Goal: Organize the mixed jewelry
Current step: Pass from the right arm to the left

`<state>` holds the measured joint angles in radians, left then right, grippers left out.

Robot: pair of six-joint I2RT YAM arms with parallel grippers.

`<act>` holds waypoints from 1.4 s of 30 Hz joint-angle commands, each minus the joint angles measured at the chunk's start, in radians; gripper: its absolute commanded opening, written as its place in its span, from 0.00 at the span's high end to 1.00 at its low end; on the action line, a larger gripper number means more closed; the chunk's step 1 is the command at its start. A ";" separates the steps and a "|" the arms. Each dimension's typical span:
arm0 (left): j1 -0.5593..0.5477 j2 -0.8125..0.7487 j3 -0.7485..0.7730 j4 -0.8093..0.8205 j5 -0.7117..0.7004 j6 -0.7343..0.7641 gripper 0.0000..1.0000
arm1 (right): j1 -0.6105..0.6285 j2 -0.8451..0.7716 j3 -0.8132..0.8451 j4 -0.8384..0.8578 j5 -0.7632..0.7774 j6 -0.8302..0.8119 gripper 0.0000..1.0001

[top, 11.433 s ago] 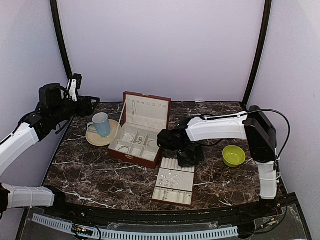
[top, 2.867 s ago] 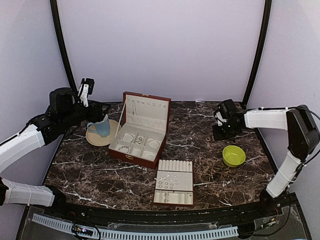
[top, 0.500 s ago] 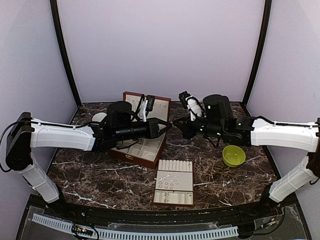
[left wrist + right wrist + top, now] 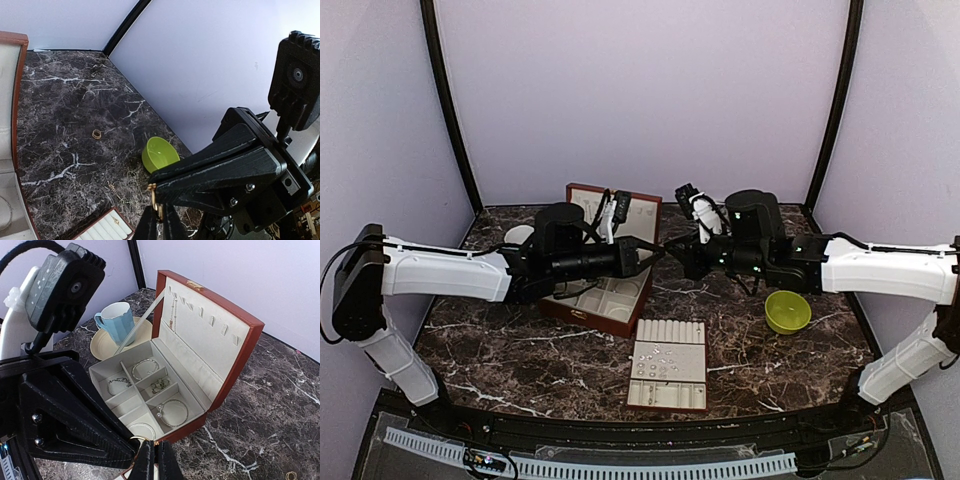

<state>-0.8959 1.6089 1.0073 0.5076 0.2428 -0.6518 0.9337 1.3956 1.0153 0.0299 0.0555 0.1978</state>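
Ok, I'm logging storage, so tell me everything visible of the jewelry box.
The box is reddish-brown outside and cream-lined. Its lid stands open, leaning back, a gold clasp on its edge and a chain hanging inside. The base is split into compartments; some hold silvery bracelets. It rests on the marble table beside the saucer.

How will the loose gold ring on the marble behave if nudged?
The gold ring looks rigid and far smaller than the green bowl, so probably very light. It seems to lie flat on the glossy marble table, so likely slides rather than rolls. Low profile: may slip from jaws.
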 commanded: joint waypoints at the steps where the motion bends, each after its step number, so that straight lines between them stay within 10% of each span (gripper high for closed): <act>1: 0.000 0.001 0.018 0.024 -0.008 0.003 0.96 | 0.013 -0.039 -0.016 0.062 -0.023 -0.010 1.00; 7: 0.001 -0.013 0.009 0.025 -0.016 0.009 1.00 | 0.013 -0.072 -0.046 0.092 -0.005 0.017 0.97; 20: 0.018 -0.109 -0.072 0.037 0.004 0.090 1.00 | -0.148 -0.157 -0.120 0.250 -0.379 0.248 0.40; 30: 0.059 -0.140 -0.131 0.236 0.293 0.106 1.00 | -0.220 -0.066 -0.129 0.437 -0.835 0.465 0.48; 42: 0.059 -0.132 -0.119 0.288 0.436 0.108 1.00 | -0.190 -0.016 -0.094 0.450 -0.926 0.486 0.62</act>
<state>-0.8379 1.5047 0.8906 0.7467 0.6224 -0.5602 0.7376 1.3792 0.8864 0.4213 -0.8341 0.6731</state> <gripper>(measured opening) 0.032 0.402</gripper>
